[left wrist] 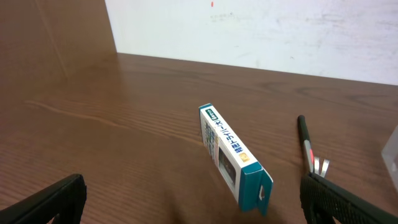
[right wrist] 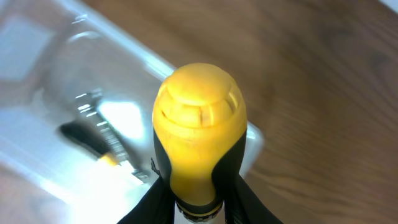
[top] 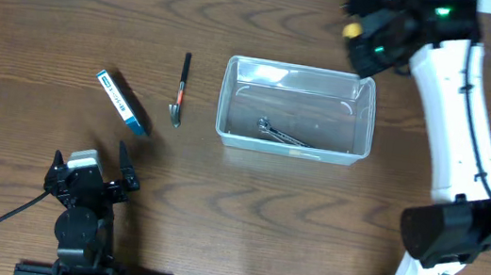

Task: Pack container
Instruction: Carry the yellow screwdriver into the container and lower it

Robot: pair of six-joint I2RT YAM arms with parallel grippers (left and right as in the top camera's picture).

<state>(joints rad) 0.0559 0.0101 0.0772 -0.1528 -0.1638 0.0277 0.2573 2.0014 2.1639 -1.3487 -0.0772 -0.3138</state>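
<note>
Container (top: 229,97) just beside right gripper (top: 362,34); gripper seemingly clamps yellow-handled tool (right wrist: 199,134).

Your left arm (top: 81,230) sits folded low at the near-left edge of the worktop (top: 244,223). Its claw (top: 92,163) is spread wide, the fingers (left wrist: 56,198) far apart with nothing between them. Your right arm (top: 457,118) reaches from its near-right base up to the far side, wrist turned left. Its claw (top: 363,28) is clamped on a yellow-capped tool handle (right wrist: 199,130), pinched between the black fingers (right wrist: 158,202).
</note>
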